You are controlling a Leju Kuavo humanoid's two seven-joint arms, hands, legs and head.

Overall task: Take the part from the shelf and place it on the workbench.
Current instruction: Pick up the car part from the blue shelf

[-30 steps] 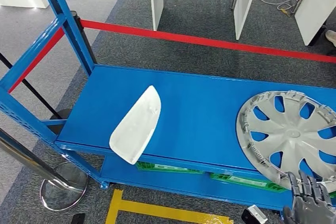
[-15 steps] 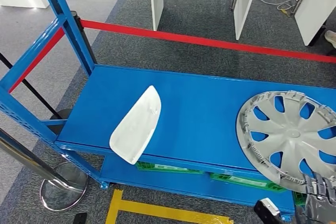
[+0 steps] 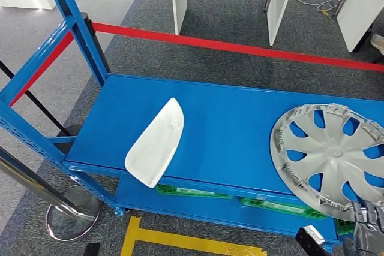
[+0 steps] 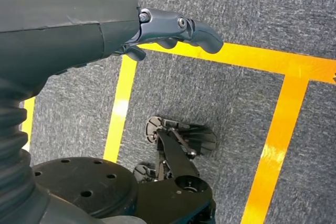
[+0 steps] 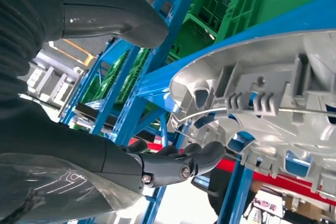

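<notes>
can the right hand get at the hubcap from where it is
Probably yes. The right hand sits at the near rim of the hubcap, which overhangs the shelf edge. In the right wrist view nothing lies between its fingers and the rim.

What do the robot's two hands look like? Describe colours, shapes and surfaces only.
The left hand has dark grey, smooth, rounded fingers with small silver pivot screws, behind a matt grey cover and black ribbed wrist bellows. The right hand matches: glossy dark grey fingers, a thick grey thumb, a ribbed cover.
</notes>
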